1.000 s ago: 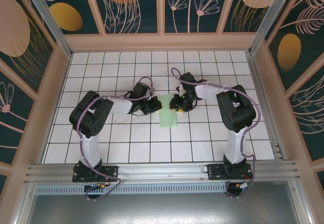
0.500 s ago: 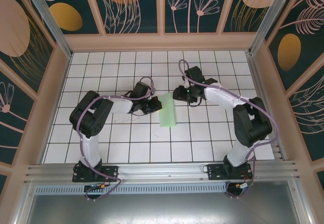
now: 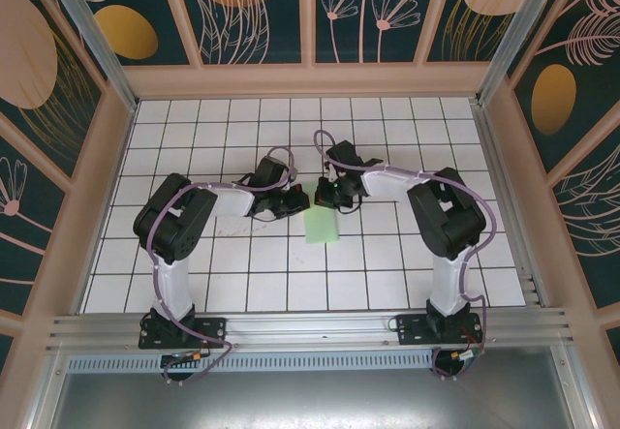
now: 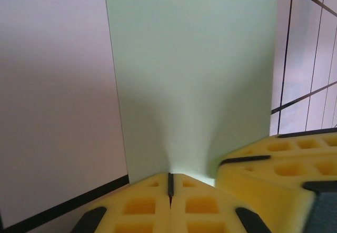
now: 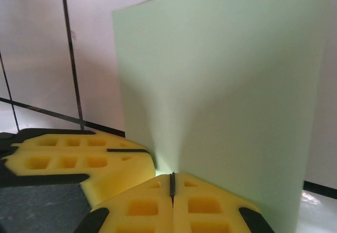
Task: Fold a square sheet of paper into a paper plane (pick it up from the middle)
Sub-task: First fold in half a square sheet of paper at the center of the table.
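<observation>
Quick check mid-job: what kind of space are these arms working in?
Probably a purpose-built robot cell, not a home or an ordinary workshop: a white grid-tiled table, walled in by dark floral-print panels on a pale frame, with an aluminium rail along the near edge.

Mid-bench: left jaws and right jaws sit just beside each other, both closed on the middle of the sheet (image 3: 322, 227). No gap to pass between them. Left arm (image 3: 179, 218) and right arm (image 3: 444, 211) bar the flanks. Bench (image 3: 291, 279) on the near side of the sheet is bare between the arm bases. Far tile rows are bare up to the back wall (image 3: 310, 80).
</observation>
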Controlling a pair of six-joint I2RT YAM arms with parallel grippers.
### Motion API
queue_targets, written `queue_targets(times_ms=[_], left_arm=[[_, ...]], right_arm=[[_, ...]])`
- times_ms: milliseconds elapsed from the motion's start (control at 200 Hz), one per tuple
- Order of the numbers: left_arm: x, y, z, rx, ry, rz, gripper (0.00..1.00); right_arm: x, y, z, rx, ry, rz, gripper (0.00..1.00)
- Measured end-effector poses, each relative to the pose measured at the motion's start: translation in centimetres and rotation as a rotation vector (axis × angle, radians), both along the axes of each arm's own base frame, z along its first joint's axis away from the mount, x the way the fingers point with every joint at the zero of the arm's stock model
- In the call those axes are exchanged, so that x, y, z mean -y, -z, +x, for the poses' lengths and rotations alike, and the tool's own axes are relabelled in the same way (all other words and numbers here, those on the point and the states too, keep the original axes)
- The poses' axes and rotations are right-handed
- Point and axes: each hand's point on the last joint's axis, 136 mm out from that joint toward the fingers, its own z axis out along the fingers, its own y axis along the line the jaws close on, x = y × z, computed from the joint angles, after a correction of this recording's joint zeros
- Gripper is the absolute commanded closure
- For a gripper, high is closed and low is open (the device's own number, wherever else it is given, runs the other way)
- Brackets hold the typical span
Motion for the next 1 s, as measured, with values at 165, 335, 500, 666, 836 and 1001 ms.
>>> queue_targets(times_ms=[165,335,500,666,836,1001], left_arm=[[0.0,0.0,0.0,-0.002,0.000,0.001,1.00],[-0.1,0.2,0.0,-0.008,-0.001,0.006,1.00],[-0.1,0.4,-0.1,-0.012,-0.002,0.011,1.00],[-0.1,0.4,-0.1,-0.012,-0.003,0.012,1.00],[-0.1,0.4,-0.1,-0.012,-0.003,0.012,1.00],[-0.1,0.4,-0.1,-0.012,-0.003,0.012,1.00]], right_arm=[[0.5,0.8,-0.1,-0.018,0.005,0.007,1.00],[1.0,1.4,-0.2,-0.014,-0.007,0.035,1.00],[1.8,1.4,-0.4,0.012,-0.028,0.101,1.00],[4.8,1.4,-0.9,0.012,0.008,0.118,1.00],[7.9,0.6,-0.5,0.020,0.086,0.077,1.00],[6.2,-1.8,0.3,0.085,0.052,0.108,1.00]])
